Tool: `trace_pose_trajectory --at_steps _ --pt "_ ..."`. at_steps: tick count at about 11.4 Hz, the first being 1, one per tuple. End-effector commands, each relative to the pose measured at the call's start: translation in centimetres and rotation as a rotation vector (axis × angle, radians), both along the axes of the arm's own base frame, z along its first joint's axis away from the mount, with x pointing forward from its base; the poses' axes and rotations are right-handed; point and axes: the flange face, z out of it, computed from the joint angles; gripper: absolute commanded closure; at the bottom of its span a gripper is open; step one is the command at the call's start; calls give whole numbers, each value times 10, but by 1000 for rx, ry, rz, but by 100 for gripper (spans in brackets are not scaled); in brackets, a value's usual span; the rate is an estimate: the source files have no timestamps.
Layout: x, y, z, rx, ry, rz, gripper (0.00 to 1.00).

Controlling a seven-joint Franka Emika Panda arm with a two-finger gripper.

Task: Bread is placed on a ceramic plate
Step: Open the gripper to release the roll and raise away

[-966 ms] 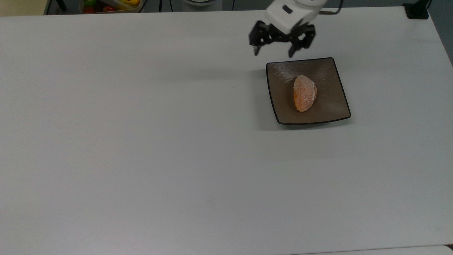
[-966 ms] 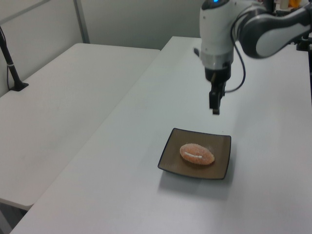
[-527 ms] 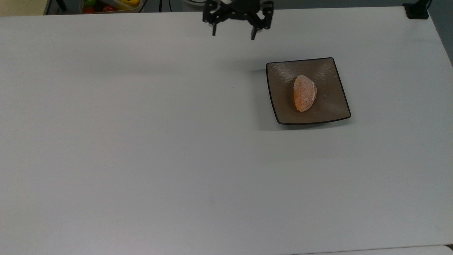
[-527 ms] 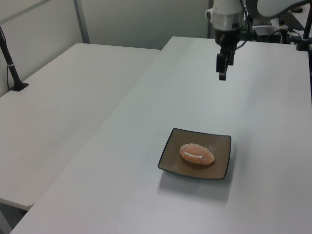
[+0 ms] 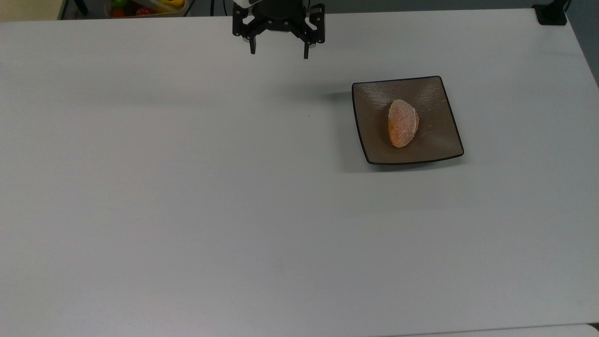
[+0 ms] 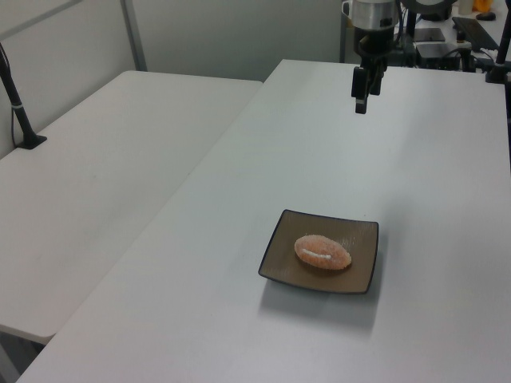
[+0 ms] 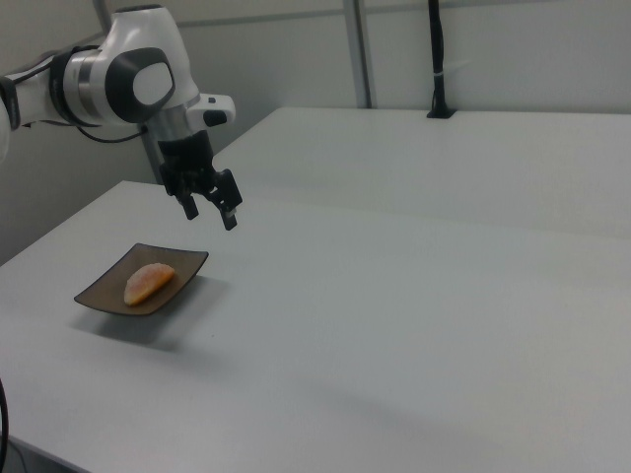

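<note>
Orange-brown bread (image 5: 402, 123): lies near the middle of the ceramic plate (image 5: 430, 145), long axis running up and down in the top view; unmoved from half a second ago.
Ceramic plate: square, brown, black-rimmed, flat on the white surface (image 5: 187, 187) at the top view's right; position unchanged.
Claw (image 5: 279, 50): spread wide, nothing held, hung above the surface well apart from the plate; shifted toward the top view's left since half a second ago and further still from a second ago, when it hovered just beyond the plate's far edge.
Cut off: the arm above the claw is cropped by the top view's upper edge.
Hard to make out: a container of coloured items (image 5: 145, 7) at the top view's upper left, partly cropped.
</note>
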Motion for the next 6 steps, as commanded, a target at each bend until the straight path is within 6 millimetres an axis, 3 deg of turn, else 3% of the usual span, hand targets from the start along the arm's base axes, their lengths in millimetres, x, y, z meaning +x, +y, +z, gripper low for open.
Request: trace_pose_trajectory --at_steps 1,6 --pt "1 -17 4 28 -50 44 0" --pt "2 -18 1 25 -45 46 0"
